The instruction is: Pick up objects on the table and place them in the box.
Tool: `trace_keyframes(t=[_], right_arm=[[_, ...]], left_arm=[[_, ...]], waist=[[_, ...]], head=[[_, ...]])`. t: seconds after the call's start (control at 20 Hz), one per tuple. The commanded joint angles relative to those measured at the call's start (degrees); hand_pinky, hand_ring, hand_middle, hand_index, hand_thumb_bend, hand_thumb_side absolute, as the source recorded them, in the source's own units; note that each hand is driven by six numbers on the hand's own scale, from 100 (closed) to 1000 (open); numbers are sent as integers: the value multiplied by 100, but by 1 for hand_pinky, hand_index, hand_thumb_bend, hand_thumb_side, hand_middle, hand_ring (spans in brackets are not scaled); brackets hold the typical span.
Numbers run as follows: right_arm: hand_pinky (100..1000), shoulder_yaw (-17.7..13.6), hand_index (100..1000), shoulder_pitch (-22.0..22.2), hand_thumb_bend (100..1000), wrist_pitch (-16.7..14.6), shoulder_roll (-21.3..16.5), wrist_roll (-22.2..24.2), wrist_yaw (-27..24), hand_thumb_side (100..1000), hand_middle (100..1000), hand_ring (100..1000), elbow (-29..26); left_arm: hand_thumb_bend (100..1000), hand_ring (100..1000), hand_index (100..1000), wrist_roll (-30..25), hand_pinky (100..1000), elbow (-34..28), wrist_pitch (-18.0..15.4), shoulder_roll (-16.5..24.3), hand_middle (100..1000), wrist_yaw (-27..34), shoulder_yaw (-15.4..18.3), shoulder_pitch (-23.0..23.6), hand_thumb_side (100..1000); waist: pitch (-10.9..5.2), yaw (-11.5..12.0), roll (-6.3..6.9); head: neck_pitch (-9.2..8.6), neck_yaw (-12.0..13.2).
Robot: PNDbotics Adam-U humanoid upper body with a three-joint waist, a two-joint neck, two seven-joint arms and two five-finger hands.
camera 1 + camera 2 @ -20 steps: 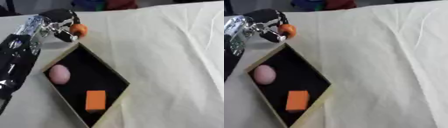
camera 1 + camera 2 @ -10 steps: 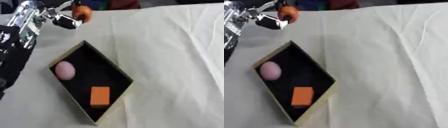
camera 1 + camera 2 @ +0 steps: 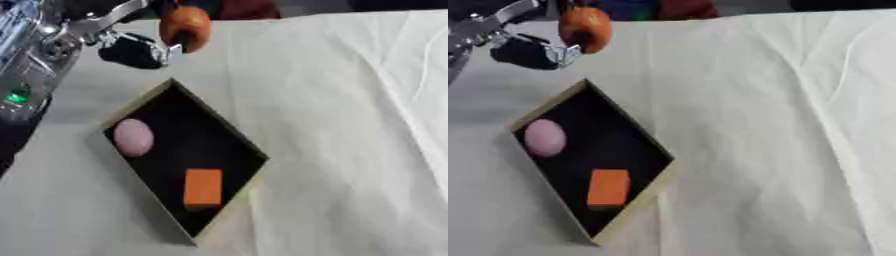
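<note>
Left hand [image 3: 131, 42] clamped on an orange ball [image 3: 185, 27] — above the box [image 3: 229, 132]; no legible writing.

Even, soft light falls over the pale cloth on the bench [image 3: 350, 125], without glare. Both views are blurry; the left hand [image 3: 87, 35] and orange ball [image 3: 185, 27] smear most. The box [image 3: 140, 102] casts a faint shadow; its black interior reads dark.

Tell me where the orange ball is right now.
The orange ball sits at the top left of the left eye view, held in the left robot hand above the box's far corner.
</note>
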Motion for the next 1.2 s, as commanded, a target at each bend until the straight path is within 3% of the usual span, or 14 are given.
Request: trace_keyframes(t=[0.05,0.2,0.5,1.2], right_arm=[[882,-76,775,-49,100,12,-75,-26,37,676,656,826,-83],[881,-73,775,-51,100,18,-59,-29,46,675,656,826,-83],[881,-81,774,-44,100,25,-25,-48,54,673,657,826,-83],[881,-92,773,-24,100,36,37,-66,42,679,655,824,-83]], left_arm=[[100,541,636,-34,399,-738,201,403,613,229,-72,86,437],[100,543,638,16,403,-1050,317,597,617,453,-179,296,435],[100,549,637,227,402,-1092,184,849,615,582,-382,620,415],[100,551,641,313,405,-1093,294,637,617,31,-648,1062,402]], waist=[[-185,27,-16],[-208,49,-24],[-240,75,-52],[-224,65,-139]], head=[[42,-32],[48,-49],[54,-78],[80,-39]])
